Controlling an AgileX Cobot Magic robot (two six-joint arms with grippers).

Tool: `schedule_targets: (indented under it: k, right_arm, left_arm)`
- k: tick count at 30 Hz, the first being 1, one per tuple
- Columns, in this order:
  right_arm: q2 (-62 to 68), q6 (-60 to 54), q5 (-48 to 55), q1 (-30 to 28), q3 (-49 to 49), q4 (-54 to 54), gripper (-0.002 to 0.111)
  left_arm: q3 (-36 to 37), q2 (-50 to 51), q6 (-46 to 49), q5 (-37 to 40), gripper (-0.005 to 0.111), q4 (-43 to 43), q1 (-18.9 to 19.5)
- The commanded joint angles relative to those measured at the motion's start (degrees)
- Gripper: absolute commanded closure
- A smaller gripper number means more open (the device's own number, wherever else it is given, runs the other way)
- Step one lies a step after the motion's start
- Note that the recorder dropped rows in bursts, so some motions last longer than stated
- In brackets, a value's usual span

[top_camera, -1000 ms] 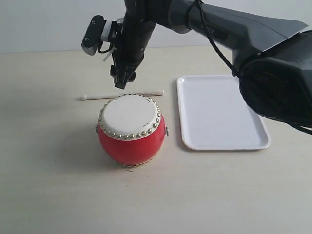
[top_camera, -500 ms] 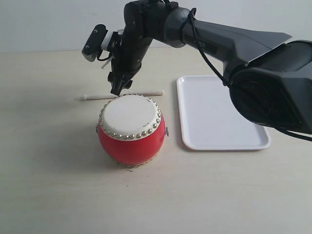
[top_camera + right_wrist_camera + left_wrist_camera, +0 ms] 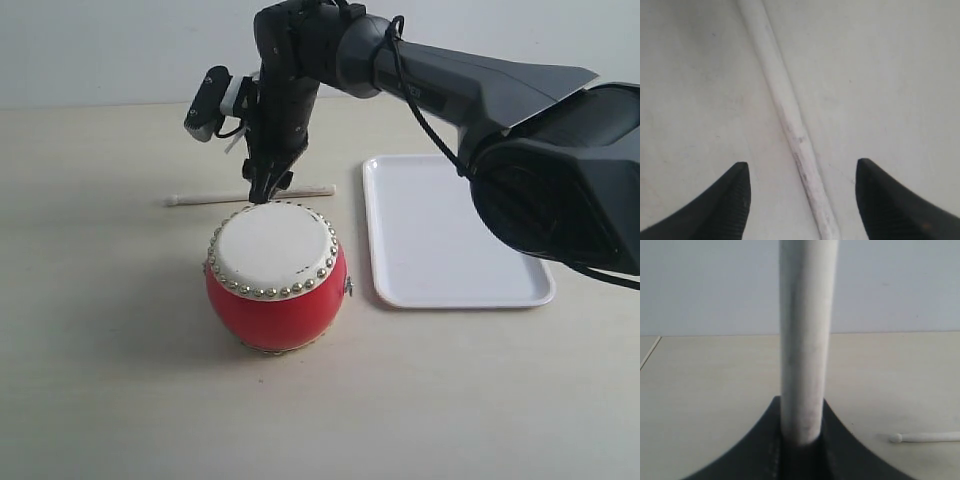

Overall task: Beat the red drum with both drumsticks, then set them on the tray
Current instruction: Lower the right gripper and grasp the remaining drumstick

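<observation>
Glossy red drum (image 3: 276, 312) with silver-studded off-white skin, white tray (image 3: 450, 235), pale cream drumstick (image 3: 208, 198).

Lab-style robot test bench: beige tabletop (image 3: 100, 400), plain pale wall (image 3: 100, 50).

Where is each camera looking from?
Exterior: high at the table's front, looking down on red drum, tray and right gripper.
Left wrist: on the left gripper, looking level across the table past its held drumstick.
Right wrist: straight down between the right gripper's open fingers.
Shared: all three see the lying drumstick.
</observation>
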Motion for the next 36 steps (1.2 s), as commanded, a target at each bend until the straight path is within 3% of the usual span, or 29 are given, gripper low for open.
schedule_targets:
  k: [1, 36]
  right_arm:
    - [0.0, -1.0, -0.9, -0.1, 0.0, 0.2, 0.05]
    - [3.8, -8.3, -3.5, -0.1, 0.0, 1.5, 0.056]
  left_arm:
    - [0.1, -0.3, -0.1, -0.1, 0.107, -0.2, 0.1]
    - [0.1, -0.3, -0.1, -0.1, 0.107, -0.2, 0.1]
